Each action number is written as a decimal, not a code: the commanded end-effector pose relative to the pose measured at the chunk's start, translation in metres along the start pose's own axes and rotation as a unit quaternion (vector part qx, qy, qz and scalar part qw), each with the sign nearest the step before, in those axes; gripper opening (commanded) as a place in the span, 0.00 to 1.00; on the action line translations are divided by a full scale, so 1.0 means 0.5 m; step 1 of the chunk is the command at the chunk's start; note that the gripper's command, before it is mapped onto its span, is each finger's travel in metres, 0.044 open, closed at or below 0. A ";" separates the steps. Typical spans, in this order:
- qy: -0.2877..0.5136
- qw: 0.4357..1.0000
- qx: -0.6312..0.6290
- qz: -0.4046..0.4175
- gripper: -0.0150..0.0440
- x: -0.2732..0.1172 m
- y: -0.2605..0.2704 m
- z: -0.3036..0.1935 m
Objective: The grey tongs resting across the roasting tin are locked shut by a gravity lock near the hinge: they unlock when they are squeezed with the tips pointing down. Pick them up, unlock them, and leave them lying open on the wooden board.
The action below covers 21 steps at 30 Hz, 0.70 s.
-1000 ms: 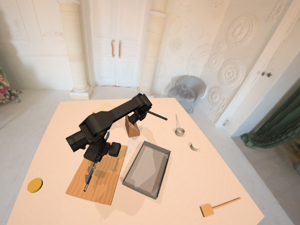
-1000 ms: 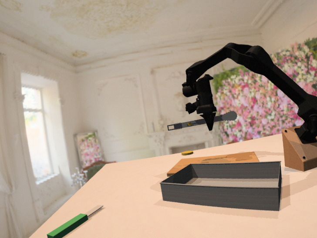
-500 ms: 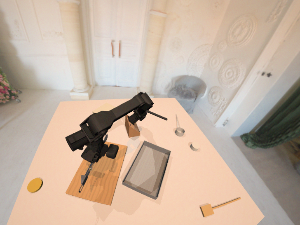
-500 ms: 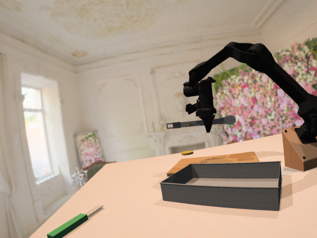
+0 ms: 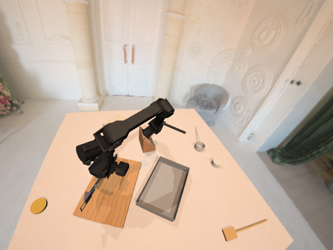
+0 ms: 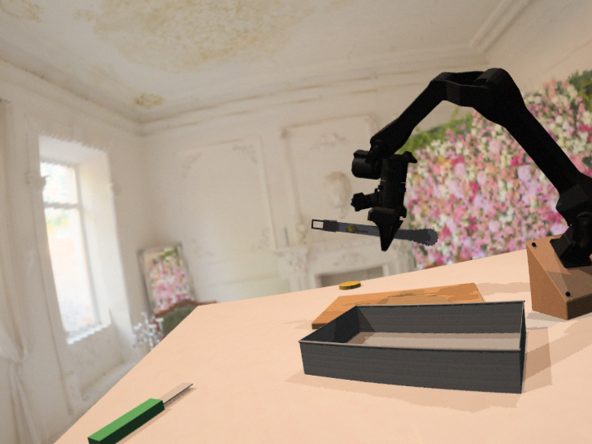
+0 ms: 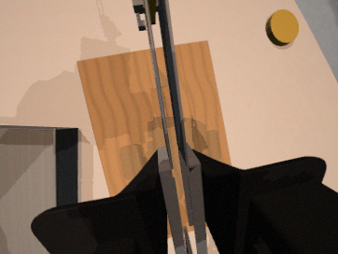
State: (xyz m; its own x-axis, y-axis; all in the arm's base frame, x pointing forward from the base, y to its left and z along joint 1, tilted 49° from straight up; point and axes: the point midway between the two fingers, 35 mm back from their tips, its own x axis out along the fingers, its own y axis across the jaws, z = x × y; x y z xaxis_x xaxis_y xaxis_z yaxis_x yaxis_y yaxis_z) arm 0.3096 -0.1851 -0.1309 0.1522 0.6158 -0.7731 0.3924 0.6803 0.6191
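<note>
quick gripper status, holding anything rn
Gripper: shut on the grey tongs, held roughly level in the air above the wooden board.

Setting: a grand room of an old house, fitted as a work area. Indicators: white panelled double doors [image 5: 128, 48] flanked by columns [image 5: 82, 51], round plaster relief medallions [image 5: 268, 33] on the wall, a stained moulded ceiling [image 6: 200, 42], a tall window [image 6: 67, 238] and a flower wall [image 6: 478, 186] (pink and white blooms). A pale table [image 5: 215, 204] carries kitchen items: wooden board [image 5: 112, 204], roasting tin [image 5: 163, 188].
</note>
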 end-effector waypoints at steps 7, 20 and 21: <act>-0.072 0.997 0.005 -0.002 0.00 -0.001 -0.006 0.003; -0.156 0.988 0.008 0.001 0.00 -0.001 -0.007 -0.007; -0.163 0.987 0.008 0.001 0.00 -0.001 -0.006 -0.009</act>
State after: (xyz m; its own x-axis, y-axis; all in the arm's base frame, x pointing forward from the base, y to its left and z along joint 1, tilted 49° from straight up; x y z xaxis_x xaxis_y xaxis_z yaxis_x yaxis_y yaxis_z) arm 0.3041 -0.1841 -0.1370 0.3938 0.4802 -0.7838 0.4096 0.6717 0.6173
